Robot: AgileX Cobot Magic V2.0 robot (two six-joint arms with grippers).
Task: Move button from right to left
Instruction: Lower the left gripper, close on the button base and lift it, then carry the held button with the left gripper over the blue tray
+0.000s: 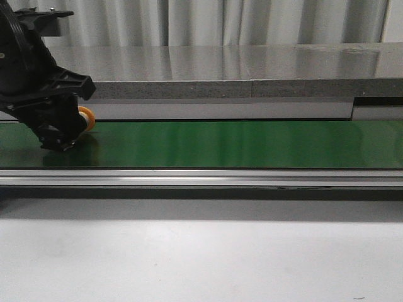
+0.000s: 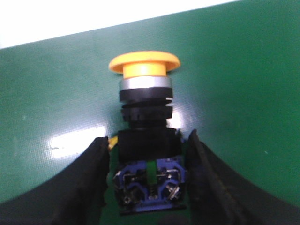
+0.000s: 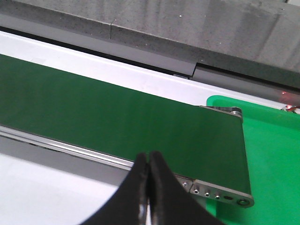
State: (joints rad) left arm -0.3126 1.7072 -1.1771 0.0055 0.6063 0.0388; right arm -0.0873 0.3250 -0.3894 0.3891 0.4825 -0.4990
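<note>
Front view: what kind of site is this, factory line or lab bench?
Likely a lab mock-up of a factory line: a green conveyor belt with a metal side rail, and the left tool holding an industrial button.

The belt (image 1: 239, 143) is seen as smooth glossy green, with light reflected on it. Its rail (image 1: 201, 178) is brushed metal. The button (image 2: 144, 136) is capped in glossy orange-yellow plastic, ringed by a shiny metal collar over matt black plastic (blue at its base). The tray (image 3: 272, 154) appears as bright green plastic.
</note>
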